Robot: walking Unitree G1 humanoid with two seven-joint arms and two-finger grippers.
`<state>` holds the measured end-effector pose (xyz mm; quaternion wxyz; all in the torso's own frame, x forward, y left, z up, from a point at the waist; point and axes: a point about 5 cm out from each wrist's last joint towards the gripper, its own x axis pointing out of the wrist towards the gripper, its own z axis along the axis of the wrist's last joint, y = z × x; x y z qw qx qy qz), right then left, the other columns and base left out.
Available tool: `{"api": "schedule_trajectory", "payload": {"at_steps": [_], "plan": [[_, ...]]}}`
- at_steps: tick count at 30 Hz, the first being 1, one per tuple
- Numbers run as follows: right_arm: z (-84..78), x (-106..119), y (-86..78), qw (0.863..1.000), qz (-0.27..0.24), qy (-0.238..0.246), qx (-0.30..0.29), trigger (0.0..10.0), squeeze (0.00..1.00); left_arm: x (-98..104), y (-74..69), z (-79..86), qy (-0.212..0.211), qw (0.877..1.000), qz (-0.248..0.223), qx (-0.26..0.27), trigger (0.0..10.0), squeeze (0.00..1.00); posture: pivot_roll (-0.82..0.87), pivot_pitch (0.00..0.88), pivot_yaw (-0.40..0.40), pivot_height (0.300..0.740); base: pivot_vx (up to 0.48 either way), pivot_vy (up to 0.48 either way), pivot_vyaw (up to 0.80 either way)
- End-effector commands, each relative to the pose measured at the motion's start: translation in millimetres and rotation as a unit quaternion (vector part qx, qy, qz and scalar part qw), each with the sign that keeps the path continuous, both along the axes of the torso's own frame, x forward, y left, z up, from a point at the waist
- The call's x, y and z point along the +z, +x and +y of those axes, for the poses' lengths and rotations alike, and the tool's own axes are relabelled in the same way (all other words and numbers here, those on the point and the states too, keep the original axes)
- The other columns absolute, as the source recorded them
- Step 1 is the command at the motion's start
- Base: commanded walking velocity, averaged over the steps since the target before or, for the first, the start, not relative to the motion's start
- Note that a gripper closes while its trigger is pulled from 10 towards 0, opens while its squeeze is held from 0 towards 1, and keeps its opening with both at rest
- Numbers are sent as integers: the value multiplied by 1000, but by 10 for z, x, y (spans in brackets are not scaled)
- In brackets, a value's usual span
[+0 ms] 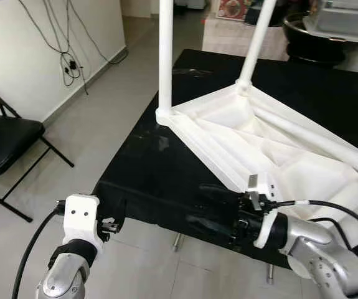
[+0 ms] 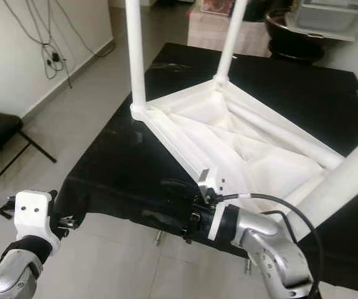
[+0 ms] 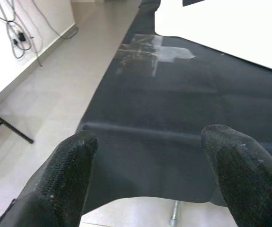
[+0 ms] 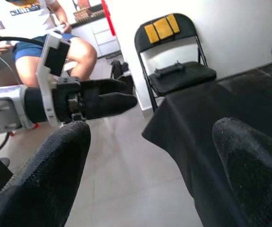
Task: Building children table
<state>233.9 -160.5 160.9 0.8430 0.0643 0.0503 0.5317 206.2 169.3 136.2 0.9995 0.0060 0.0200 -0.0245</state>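
The left pincer (image 1: 107,225) hung spread and empty off the black-draped worktop (image 1: 147,168). Just beyond the right pincer (image 2: 188,225), also spread and empty, lay the upturned white plastic children's table (image 1: 253,140). Best approach: reach squarely for its near corner, pinching the rim before lifting.

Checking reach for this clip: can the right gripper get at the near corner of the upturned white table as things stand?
Probably yes. The right gripper, fingers open, sits just below the near corner of the white table on the black cloth, with nothing between them.
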Motion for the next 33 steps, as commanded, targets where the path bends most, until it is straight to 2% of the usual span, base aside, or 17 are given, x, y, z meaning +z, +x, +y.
{"api": "schedule_trajectory", "payload": {"at_steps": [1,2,4,6,14,24,26,28,29,30,31,33], "plan": [[-120,-19,-42,1000,6,-9,-15,10000,0,-41,-14,44,2,1000,8,16,10000,0,-113,103,-13,740,0,0,0],[-120,-19,-42,1000,6,-9,-15,10000,0,-41,-14,44,2,1000,8,16,10000,0,-113,103,-13,740,0,0,0],[-222,-50,-97,999,13,-24,-36,10000,0,-48,-15,64,2,1000,10,25,10000,0,-115,103,-9,740,0,0,0],[-234,-50,-128,998,19,-16,-52,10000,0,-61,-16,78,5,999,15,33,10000,0,-118,104,-5,740,0,0,0],[-117,-100,-184,998,25,-13,-59,10000,0,-105,-32,108,9,998,35,45,10000,0,-111,103,5,740,0,0,0],[-121,-136,-182,997,30,-43,-52,10000,0,-115,-43,164,3,997,40,64,10000,0,-104,100,1,740,0,0,0],[-205,-158,-313,994,37,-104,12,10000,0,-115,-39,176,10,997,40,64,10000,0,-100,98,4,740,0,0,0],[-205,-158,-313,994,37,-104,12,10000,0,-115,-39,176,10,997,40,64,10000,0,-100,98,4,740,0,0,0],[-268,-169,-362,989,48,-135,36,10000,0,-115,-38,177,12,997,40,64,10000,0,-100,98,4,740,0,0,0],[-505,-144,-454,964,80,-239,82,10000,0,-110,-42,184,16,997,40,62,10000,0,-93,98,5,740,0,0,0],[-505,-144,-454,964,80,-239,82,10000,0,-110,-42,184,16,997,40,62,10000,0,-93,98,5,740,0,0,0],[-634,-103,-489,947,100,-288,98,10000,0,-107,-46,189,17,997,41,61,10000,0,-92,99,5,740,0,0,0]]}}
